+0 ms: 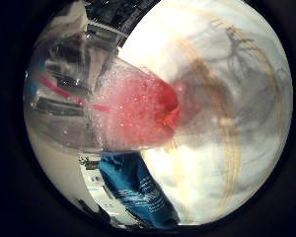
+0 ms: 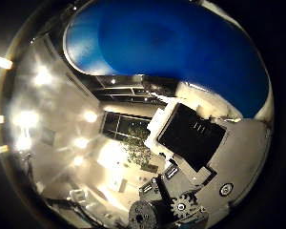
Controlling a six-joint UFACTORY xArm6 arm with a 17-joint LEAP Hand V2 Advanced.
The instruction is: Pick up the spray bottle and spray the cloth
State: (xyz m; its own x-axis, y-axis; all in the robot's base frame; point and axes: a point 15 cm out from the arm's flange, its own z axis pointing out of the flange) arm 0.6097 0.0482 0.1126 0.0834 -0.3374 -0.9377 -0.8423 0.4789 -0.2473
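The clear spray bottle (image 1: 113,108) of foamy red liquid lies lengthwise across the palm, its base toward the white tabletop (image 1: 227,98); the robot hand (image 2: 190,157) grasps it.

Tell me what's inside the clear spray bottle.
The spray bottle holds foamy red liquid, bubbles clinging to its wall, and a pink dip tube running through it. How full it is can't be seen.

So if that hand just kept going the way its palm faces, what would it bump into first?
Most likely the clear plastic spray bottle with foamy red liquid, which sits close against the palm. Beyond it lies the white tabletop; depth is hard to judge.
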